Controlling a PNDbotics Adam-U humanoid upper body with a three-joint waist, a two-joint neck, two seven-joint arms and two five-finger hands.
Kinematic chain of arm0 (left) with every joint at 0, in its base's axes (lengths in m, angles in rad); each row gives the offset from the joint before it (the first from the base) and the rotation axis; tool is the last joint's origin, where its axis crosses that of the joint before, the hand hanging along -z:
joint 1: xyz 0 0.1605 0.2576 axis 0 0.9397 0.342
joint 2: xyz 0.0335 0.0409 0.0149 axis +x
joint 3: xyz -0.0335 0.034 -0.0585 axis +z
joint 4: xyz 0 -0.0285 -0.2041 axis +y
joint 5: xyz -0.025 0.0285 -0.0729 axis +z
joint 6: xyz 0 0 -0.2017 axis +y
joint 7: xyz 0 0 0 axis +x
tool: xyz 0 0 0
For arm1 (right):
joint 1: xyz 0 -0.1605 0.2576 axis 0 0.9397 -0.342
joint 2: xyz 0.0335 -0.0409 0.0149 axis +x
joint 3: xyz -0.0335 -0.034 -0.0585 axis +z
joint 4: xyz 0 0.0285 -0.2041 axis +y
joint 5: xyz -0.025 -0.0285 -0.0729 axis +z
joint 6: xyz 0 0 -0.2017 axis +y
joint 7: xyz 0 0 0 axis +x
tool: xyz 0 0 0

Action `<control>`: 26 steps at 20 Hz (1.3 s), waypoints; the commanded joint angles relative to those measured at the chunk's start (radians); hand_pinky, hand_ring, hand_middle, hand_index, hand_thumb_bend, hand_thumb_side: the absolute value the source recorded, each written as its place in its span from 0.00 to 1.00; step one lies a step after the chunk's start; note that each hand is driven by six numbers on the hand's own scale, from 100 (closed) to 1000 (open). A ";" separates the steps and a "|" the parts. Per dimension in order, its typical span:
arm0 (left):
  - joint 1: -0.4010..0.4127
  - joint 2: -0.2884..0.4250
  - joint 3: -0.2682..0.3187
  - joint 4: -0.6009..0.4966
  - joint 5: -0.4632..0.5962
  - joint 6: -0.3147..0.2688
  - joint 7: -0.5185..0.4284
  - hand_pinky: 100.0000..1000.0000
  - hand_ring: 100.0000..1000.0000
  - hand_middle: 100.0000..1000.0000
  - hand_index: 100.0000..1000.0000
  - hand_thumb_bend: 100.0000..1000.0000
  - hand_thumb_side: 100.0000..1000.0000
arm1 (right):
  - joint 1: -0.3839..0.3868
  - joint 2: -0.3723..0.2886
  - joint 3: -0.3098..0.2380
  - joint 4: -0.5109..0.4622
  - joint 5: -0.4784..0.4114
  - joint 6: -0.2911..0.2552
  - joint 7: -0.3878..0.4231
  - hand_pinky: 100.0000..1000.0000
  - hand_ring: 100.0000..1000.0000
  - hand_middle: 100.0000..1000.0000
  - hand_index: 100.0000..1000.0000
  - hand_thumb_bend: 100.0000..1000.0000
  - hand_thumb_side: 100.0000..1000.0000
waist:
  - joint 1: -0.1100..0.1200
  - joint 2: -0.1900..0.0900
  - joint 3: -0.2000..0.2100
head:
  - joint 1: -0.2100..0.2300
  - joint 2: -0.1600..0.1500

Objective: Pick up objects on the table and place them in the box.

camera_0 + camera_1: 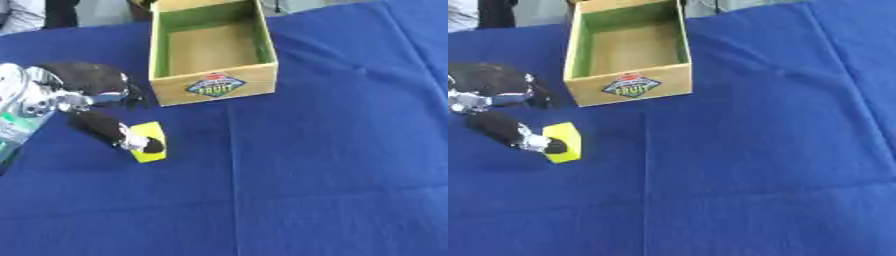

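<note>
Both views are evenly and brightly lit, with soft light from above and no hard glare. The blue cloth-covered table (332, 150) shows gentle shading along its creases. The open cardboard box with green inner walls (213, 80) casts a faint shadow at its base, and the black and silver left hand (83, 92) darkens the cloth beneath it. Everything looks slightly soft, with blurred edges and blocky detail on the box's label
</note>
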 commanded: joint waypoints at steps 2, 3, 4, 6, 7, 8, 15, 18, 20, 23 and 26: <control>-0.004 0.024 0.006 0.007 0.019 0.007 0.000 0.52 0.66 0.62 0.86 0.74 0.92 | -0.010 -0.020 -0.008 -0.014 -0.006 0.003 -0.002 0.60 0.63 0.47 0.70 0.00 0.90 | -0.008 -0.017 -0.002 | 0.004 -0.016; -0.002 0.021 0.007 0.011 0.024 0.010 0.000 0.52 0.66 0.62 0.85 0.73 0.92 | -0.010 -0.019 -0.008 -0.014 -0.006 0.004 -0.002 0.60 0.63 0.47 0.70 0.00 0.90 | -0.008 -0.016 -0.003 | 0.004 -0.017; 0.000 0.019 0.008 0.014 0.030 0.014 0.000 0.51 0.66 0.62 0.85 0.72 0.92 | -0.010 -0.018 -0.009 -0.014 -0.006 0.004 -0.002 0.60 0.63 0.47 0.70 0.00 0.90 | -0.009 -0.016 -0.003 | 0.005 -0.017; 0.003 0.013 0.012 0.021 0.037 0.026 0.008 0.50 0.65 0.61 0.85 0.71 0.90 | -0.009 -0.017 -0.009 -0.014 -0.006 0.005 -0.002 0.60 0.63 0.47 0.70 0.00 0.90 | -0.010 -0.015 -0.004 | 0.005 -0.019; 0.005 0.010 0.014 0.026 0.041 0.033 0.016 0.49 0.65 0.61 0.85 0.70 0.89 | -0.009 -0.016 -0.009 -0.014 -0.006 0.005 -0.002 0.60 0.64 0.47 0.70 0.00 0.90 | -0.011 -0.015 -0.005 | 0.006 -0.019; 0.007 0.007 0.015 0.031 0.044 0.040 0.027 0.48 0.64 0.61 0.85 0.68 0.89 | -0.008 -0.015 -0.010 -0.014 -0.006 0.005 -0.003 0.60 0.64 0.47 0.70 0.00 0.90 | -0.011 -0.014 -0.006 | 0.006 -0.020; 0.020 -0.014 0.008 0.087 0.060 0.068 0.082 0.47 0.63 0.60 0.84 0.70 0.81 | -0.007 -0.012 -0.010 -0.014 -0.006 0.007 -0.002 0.61 0.64 0.47 0.70 0.00 0.90 | -0.012 -0.009 -0.010 | 0.008 -0.021; 0.022 -0.019 0.002 0.104 0.067 0.067 0.081 0.47 0.64 0.61 0.85 0.67 0.84 | -0.008 -0.011 -0.010 -0.014 -0.006 0.007 -0.002 0.61 0.64 0.47 0.70 0.00 0.90 | -0.013 -0.007 -0.011 | 0.009 -0.022; 0.023 -0.021 -0.002 0.112 0.072 0.064 0.077 0.47 0.64 0.62 0.85 0.68 0.84 | -0.008 -0.010 -0.010 -0.014 -0.007 0.007 -0.002 0.61 0.64 0.47 0.70 0.00 0.90 | -0.013 -0.006 -0.013 | 0.009 -0.023; 0.024 -0.020 -0.006 0.120 0.075 0.058 0.063 0.48 0.66 0.66 0.87 0.69 0.83 | -0.008 -0.010 -0.010 -0.014 -0.007 0.007 -0.001 0.61 0.64 0.46 0.70 0.00 0.90 | -0.014 -0.005 -0.015 | 0.010 -0.024; 0.026 -0.018 -0.005 0.120 0.080 0.052 0.048 0.49 0.68 0.69 0.90 0.69 0.82 | -0.007 -0.010 -0.010 -0.014 -0.008 0.008 0.000 0.61 0.64 0.46 0.70 0.00 0.90 | -0.014 -0.005 -0.014 | 0.010 -0.024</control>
